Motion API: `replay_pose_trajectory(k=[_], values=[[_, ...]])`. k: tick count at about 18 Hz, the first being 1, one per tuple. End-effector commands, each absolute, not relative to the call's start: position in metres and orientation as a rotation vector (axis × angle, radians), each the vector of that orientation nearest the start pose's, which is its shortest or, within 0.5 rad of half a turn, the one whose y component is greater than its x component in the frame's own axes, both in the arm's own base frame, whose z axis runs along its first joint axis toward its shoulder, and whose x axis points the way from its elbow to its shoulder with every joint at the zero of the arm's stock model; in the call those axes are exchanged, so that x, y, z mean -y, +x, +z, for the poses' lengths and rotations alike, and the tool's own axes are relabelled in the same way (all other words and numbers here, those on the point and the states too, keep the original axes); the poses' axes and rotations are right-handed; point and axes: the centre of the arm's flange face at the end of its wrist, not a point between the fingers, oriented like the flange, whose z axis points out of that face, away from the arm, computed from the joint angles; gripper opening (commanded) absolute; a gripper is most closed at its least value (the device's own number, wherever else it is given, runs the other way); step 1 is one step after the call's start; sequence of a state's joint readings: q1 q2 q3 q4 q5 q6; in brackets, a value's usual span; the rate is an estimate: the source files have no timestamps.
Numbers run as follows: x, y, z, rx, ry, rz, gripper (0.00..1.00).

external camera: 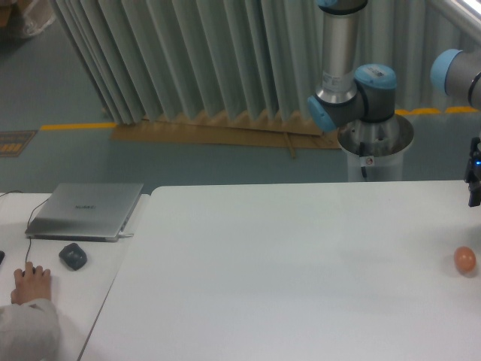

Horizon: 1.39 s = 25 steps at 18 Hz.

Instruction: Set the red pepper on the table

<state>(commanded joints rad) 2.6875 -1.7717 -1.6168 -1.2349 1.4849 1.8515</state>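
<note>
No red pepper shows anywhere in view; only the dark tip of the tool (474, 177) pokes in at the frame's right edge, above the orange ball (465, 259), and I cannot tell whether it is spread or pinching anything. Left of that ball the table (285, 271) lies broad and bare, so a set-down there looks to have plenty of room.

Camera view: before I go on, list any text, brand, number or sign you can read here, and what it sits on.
Laptop lid: a small mark in the middle, too blurred to read.
Robot base: a small red and white spot, too small to tell if it is a label.
Floor: a yellow line, no lettering.
Table, orange ball, mouse: no text.
So nothing can be read.
</note>
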Motion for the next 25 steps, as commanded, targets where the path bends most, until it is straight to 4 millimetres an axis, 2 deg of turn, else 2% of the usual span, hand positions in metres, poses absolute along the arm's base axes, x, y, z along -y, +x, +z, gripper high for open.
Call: replay_pose_trajectory(k=[4,8,11,23,25], values=[[-0.376,-0.456,0.397,-1.087,-2.847,0.141,1.0],[-0.376,-0.458,0.398,-1.0,-2.879,0.149,1.0],[-0.361,-0.468,0.393,-0.956,-2.887,0.141,1.0],[-0.348,-0.484,0.397,-0.971,-2.885,0.183,1.0],[-0.346,-0.485,0.396,-1.055,-2.863,0.184,1.0]])
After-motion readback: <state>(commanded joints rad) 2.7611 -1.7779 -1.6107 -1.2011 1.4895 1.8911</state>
